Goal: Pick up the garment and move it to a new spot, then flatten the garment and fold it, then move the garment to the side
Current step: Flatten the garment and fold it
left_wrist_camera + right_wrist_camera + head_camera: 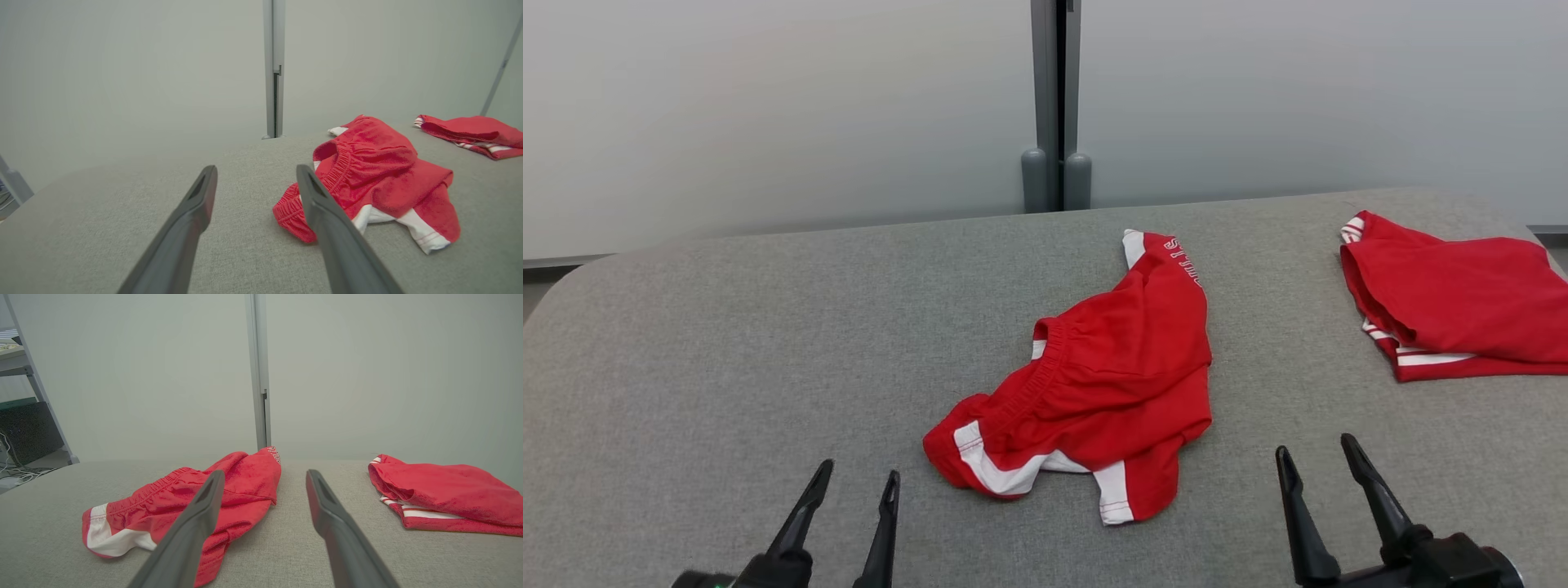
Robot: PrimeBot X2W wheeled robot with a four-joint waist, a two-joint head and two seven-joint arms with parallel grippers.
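Note:
A crumpled pair of red shorts (1107, 380) with white side stripes lies in the middle of the grey table (727, 351); it also appears as the red shorts (376, 179) in the left wrist view and the red shorts (220, 490) in the right wrist view. My left gripper (859, 478) stands open near the front edge, left of the shorts and apart from them. My right gripper (1316, 453) stands open at the front right, also clear of the cloth. The left gripper (256, 173) and right gripper (264, 477) hold nothing.
A second red garment (1454, 298), folded, lies at the table's far right edge. A pale wall with a grey vertical post (1058, 98) stands behind the table. A shelf frame with cables (24, 416) shows beyond the table's left side.

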